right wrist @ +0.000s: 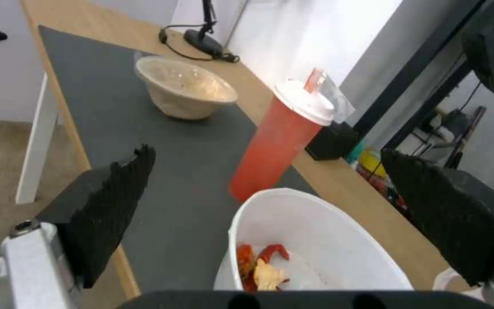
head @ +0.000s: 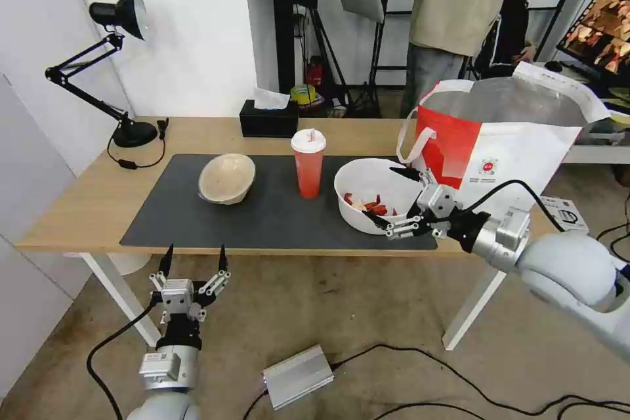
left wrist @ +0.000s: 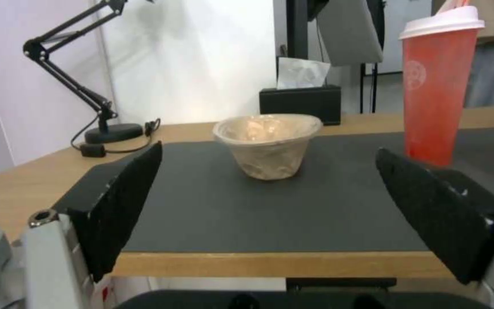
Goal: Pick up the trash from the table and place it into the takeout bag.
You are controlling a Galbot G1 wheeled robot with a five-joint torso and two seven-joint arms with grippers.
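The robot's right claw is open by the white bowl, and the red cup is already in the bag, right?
Not quite. The right gripper is open at the white bowl, but the red cup stands on the table, not in the bag. The head view shows it.

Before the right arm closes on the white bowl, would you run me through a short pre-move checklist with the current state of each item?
1. Right gripper open around the white bowl, fingers astride its near-right rim: ok.
2. Bowl upright on the mat, red scraps inside: ok.
3. Red cup stands apart from the bowl, to its left: ok.
4. Takeout bag upright and open-mouthed behind the gripper: ok.
5. Left gripper open, parked off the table's front edge: ok.
6. Grip firmness on the rim: cannot tell.
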